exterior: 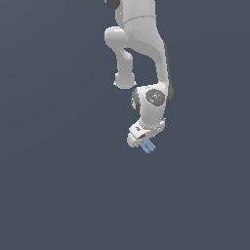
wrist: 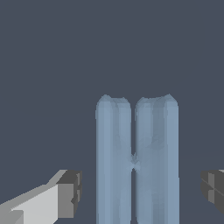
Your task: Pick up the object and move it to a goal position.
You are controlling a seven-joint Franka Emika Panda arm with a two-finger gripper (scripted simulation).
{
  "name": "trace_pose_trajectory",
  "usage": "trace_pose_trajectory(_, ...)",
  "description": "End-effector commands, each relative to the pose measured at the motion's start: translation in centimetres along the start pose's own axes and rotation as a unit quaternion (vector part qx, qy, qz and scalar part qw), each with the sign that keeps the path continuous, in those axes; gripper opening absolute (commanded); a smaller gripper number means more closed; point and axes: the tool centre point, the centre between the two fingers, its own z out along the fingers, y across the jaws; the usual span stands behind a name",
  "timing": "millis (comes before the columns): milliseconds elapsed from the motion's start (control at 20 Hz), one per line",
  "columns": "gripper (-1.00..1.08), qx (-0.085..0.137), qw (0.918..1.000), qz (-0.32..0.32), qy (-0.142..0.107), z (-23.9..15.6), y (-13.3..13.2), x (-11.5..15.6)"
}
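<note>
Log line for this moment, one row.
arm: over floor | gripper: open, fingers beside object, gaps both sides | object: light-blue, between fingers, not gripped | goal: not visible

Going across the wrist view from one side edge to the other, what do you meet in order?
One gripper finger with its dark pad, a gap, the light-blue object showing two parallel bars, another gap, then the other finger's dark pad at the edge.

1 robot arm [exterior: 141, 44], 1 hand [exterior: 141, 141], 1 light-blue obj [wrist: 137, 162] w/ 2 bars
</note>
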Motion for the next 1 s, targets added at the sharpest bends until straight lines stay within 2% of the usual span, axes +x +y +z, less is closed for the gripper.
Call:
trace_pose_trajectory(0,1.00,0.000,1.0000,-0.001,0.000,1.3,-0.1,-0.1)
trace_pose_trajectory(350,1.00,0.000,1.0000,-0.002,0.000,2.7,-0.1,0.0)
trace_pose_trajectory(400,-1.00,0.000,1.0000,-0.002,0.000,2.7,-0.1,0.0)
trace_pose_trajectory(950,-1.00,0.000,1.0000,-0.003,0.001,2.6,-0.1,0.1)
